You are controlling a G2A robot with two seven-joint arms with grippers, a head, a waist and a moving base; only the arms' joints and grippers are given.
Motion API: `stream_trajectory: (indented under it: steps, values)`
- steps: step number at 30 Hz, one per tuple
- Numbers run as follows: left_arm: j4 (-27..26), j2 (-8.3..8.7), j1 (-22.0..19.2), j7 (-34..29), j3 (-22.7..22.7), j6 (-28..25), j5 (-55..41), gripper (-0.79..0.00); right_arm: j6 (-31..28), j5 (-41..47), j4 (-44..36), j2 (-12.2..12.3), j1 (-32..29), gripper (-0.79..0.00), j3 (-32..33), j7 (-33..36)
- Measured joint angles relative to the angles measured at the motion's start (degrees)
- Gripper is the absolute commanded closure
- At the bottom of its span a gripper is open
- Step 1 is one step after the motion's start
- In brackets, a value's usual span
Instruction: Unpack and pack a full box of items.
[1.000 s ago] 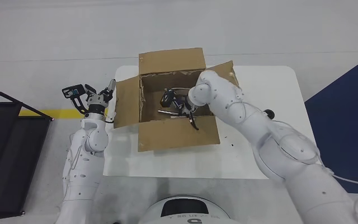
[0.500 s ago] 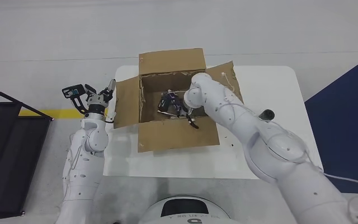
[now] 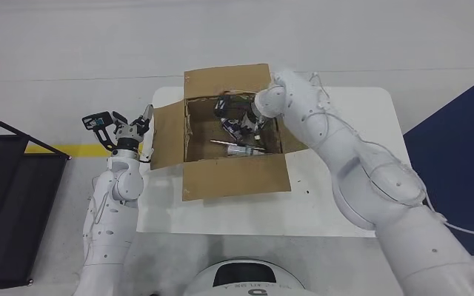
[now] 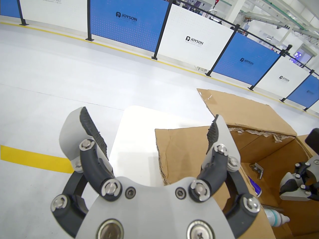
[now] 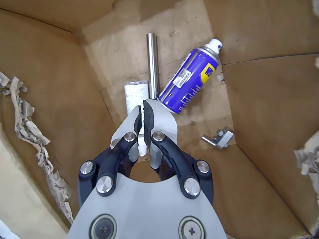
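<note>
The open cardboard box [image 3: 200,177] stands on the white table [image 3: 348,200]. On its floor lie a blue spray can [image 5: 192,75], a metal rod [image 5: 152,63], a white bottle [image 5: 133,93] and a small metal bracket [image 5: 220,138]. My right gripper [image 5: 144,109] hangs inside the box above the white bottle, fingers shut with nothing between them. From above, the right gripper [image 3: 243,122] is near the box's back wall. My left gripper [image 4: 150,123] is open and empty, held up outside the box's left flap [image 4: 179,155]; from above, the left gripper [image 3: 133,124] sits off the table's left edge.
Torn paper strips [image 5: 30,130] hang along the box's inner rim. All flaps [image 3: 226,80] are folded outward. Bare table [image 3: 244,214] lies in front of the box. A black rack [image 3: 22,200] stands on the floor at far left.
My right gripper has risen and moved from the front of the box toward its back wall, uncovering the bottle and rod. The left arm has not moved.
</note>
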Motion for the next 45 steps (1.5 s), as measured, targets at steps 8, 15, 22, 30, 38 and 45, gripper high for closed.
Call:
stream_trajectory:
  steps: [8, 15, 22, 30, 38, 45]
  values:
    - [0.0, 0.0, 0.0, 0.0, 0.0, 0.0, 0.0, -0.785, 5.45, -2.59, -4.54, 0.1, -3.99, -0.323, -1.32, 2.37]
    - [0.0, 0.0, 0.0, 0.0, 0.0, 0.0, 0.0, -0.785, 4.67, -2.12, -3.5, -1.25, -5.14, -0.348, -2.38, 4.89]
    - [0.0, 0.0, 0.0, 0.0, 0.0, 0.0, 0.0, -0.785, 4.35, -2.6, -1.95, -2.79, -5.73, -0.345, -3.47, 5.67]
    - [0.0, 0.0, 0.0, 0.0, 0.0, 0.0, 0.0, -0.785, 7.13, -7.34, 1.32, -5.12, -6.18, -0.36, -5.55, 2.5]
    - [0.0, 0.0, 0.0, 0.0, 0.0, 0.0, 0.0, -0.785, 6.23, -7.76, 4.65, -6.95, -5.1, 0.0, -5.64, 1.8]
    - [0.0, 0.0, 0.0, 0.0, 0.0, 0.0, 0.0, -0.785, -0.27, -3.31, 6.48, -6.31, -0.81, 0.0, -2.41, 0.31]
